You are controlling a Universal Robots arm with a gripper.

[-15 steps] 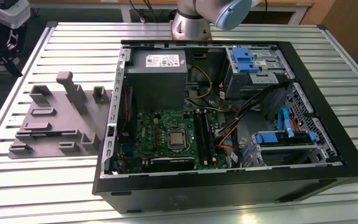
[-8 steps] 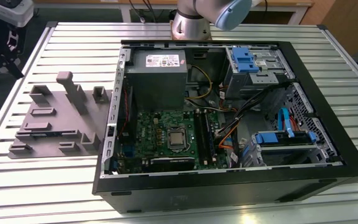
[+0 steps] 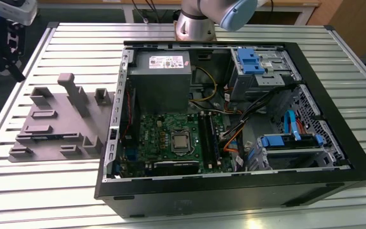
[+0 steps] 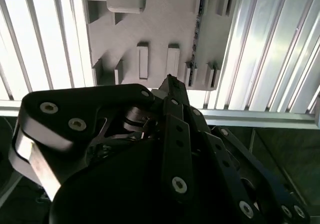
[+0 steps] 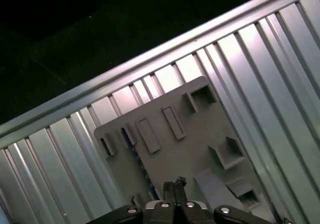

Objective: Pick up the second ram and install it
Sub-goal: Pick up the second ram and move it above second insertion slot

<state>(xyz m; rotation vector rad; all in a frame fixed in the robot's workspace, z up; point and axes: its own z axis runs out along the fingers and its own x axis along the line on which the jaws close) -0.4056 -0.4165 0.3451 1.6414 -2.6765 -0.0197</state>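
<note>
Over the gray holder (image 5: pixel 200 134), we see the end effector (image 5: pixel 175 185) closed and empty; the second ram (image 4: pixel 196 34) sits slotted there, uninstalled.

I see the second ram (image 4: pixel 196 34) as a thin, narrow dark stick, edge-on in both wrist views. It sits in a slot of the gray holder (image 4: pixel 165 29), near one of the holder's long edges and running parallel to it. One end lies between small raised gray blocks. Not lifted, not tilted as far as I can tell. The holder rests flat on the slatted worktop (image 4: pixel 50 44).
</note>
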